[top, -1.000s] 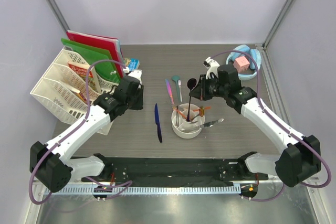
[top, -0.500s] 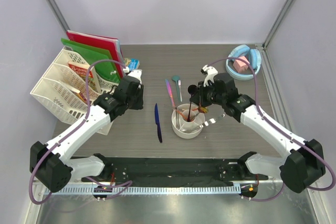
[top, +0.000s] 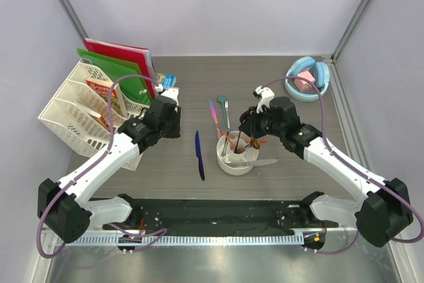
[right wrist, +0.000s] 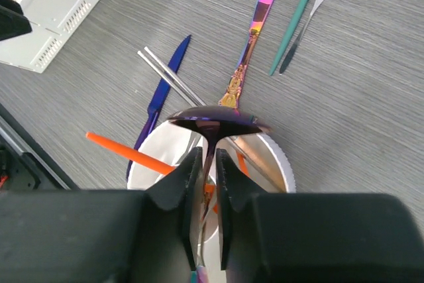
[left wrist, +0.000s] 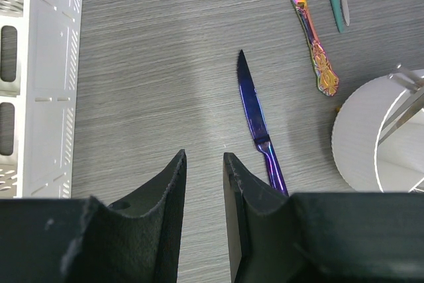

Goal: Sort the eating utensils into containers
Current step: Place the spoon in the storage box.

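Glossy blue knife (left wrist: pixel 255 120), matt table (left wrist: pixel 146 64), seemingly plastic cup (left wrist: pixel 354 137)

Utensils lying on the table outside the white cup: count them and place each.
4: dark blue knife left of the cup, iridescent knife, teal piece and slim silver fork behind it. Some may be hidden.

Bright, even light is falling from overhead; shadows around the white cup (top: pixel 236 157) are lying short and soft-edged on the table (top: pixel 199 91); the iridescent knife (left wrist: pixel 308 31) just beyond the cup is glinting pink and gold; the dark spoon (right wrist: pixel 212 118) above the cup is catching a pale sheen; the steel strip (top: pixel 212 263) well nearer than the cup is glaring dully.
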